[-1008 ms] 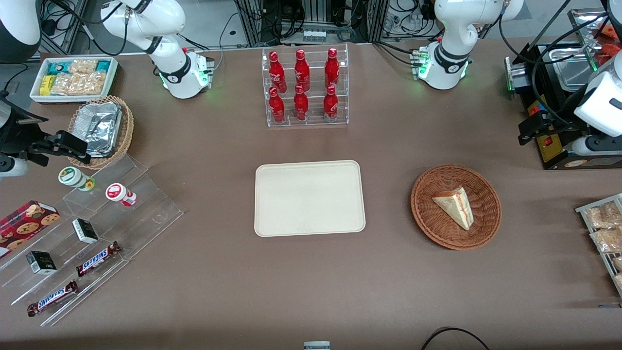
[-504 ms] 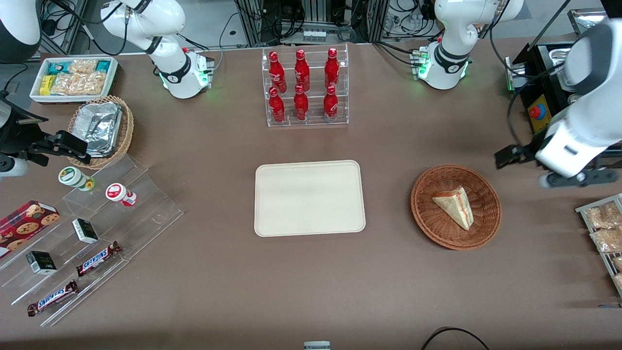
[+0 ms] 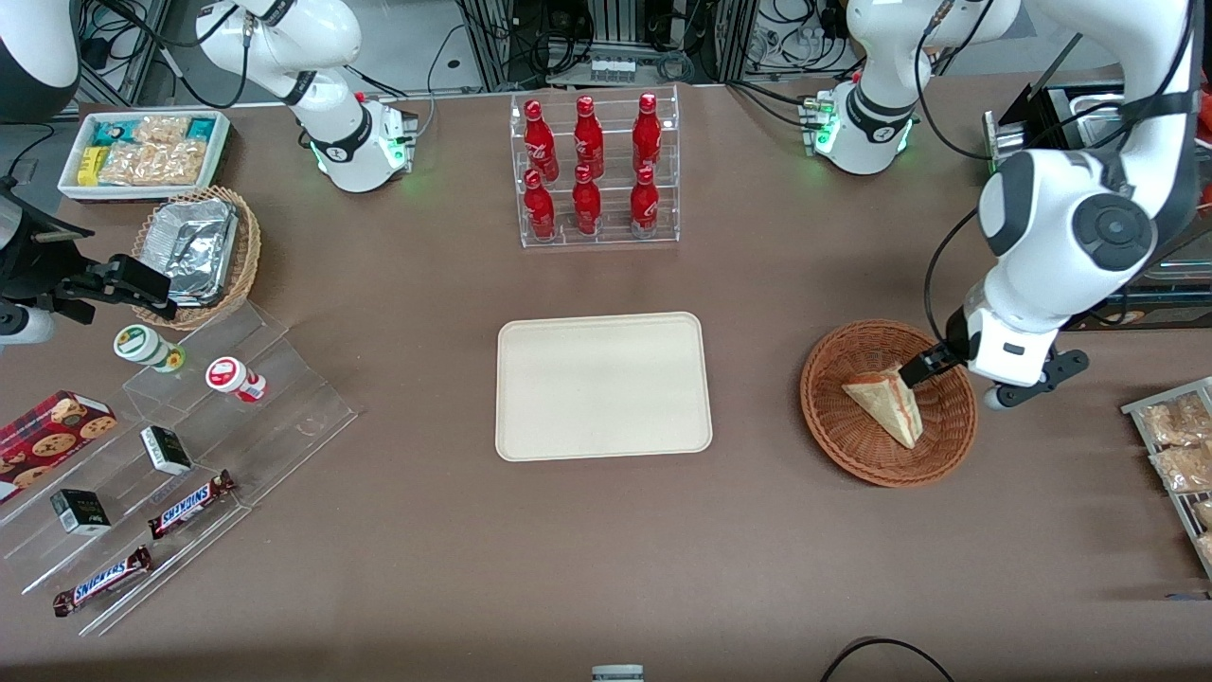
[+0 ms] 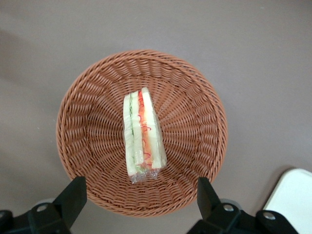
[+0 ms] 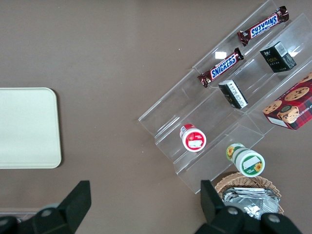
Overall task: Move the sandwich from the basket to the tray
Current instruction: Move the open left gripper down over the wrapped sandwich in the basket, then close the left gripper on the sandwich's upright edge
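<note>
Up above the basket [image 3: 888, 404] hangs the left arm's gripper [image 4: 141, 195], jaws spread wide, though far narrower than the basket itself, with nothing between them and touching nothing. The sandwich [image 4: 142, 136] lies in the middle of the basket, cut edge up, red and green layers showing. The tray [image 3: 603, 385] sits bare at the table's centre, well apart from the basket, toward the parked arm's end.

Red bottles [image 3: 592, 166] in clear rack; Snickers bars [image 3: 189, 504] on acrylic steps.
</note>
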Robot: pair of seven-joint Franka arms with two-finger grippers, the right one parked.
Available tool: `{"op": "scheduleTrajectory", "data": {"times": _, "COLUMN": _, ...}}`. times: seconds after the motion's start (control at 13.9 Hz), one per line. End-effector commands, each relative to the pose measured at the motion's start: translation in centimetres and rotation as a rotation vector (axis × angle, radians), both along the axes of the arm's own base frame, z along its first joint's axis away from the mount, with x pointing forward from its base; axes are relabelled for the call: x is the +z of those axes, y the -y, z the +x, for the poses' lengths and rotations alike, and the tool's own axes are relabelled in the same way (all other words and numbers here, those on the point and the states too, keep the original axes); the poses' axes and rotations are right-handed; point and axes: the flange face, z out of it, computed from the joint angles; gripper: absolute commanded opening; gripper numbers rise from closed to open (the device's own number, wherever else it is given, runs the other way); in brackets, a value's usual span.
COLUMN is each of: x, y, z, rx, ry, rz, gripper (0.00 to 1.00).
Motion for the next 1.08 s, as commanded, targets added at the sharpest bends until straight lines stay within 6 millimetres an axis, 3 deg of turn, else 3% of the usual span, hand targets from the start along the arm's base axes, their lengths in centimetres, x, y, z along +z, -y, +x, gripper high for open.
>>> {"op": "scheduleTrajectory", "data": {"times": 0.0, "x": -3.0, "y": 0.0, "z": -0.4, "rx": 0.092, "ry": 0.020, "rz": 0.005, "gripper": 1.00}}
{"op": "scheduleTrajectory", "data": {"times": 0.22, "x": -6.4, "y": -0.2, "z": -1.0, "rx": 0.097, "ry": 0.019, "rz": 0.001, "gripper": 1.00}}
{"op": "scheduleTrajectory", "data": {"times": 0.94, "x": -13.7, "y": -0.3, "z": -2.1, "rx": 0.104, "ry": 0.004, "rz": -0.009, "gripper": 1.00}}
{"op": "scheduleTrajectory", "data": {"times": 1.01, "x": -13.9, "y": -0.2, "z": -2.1, "rx": 0.104, "ry": 0.002, "rz": -0.009, "gripper": 0.89}}
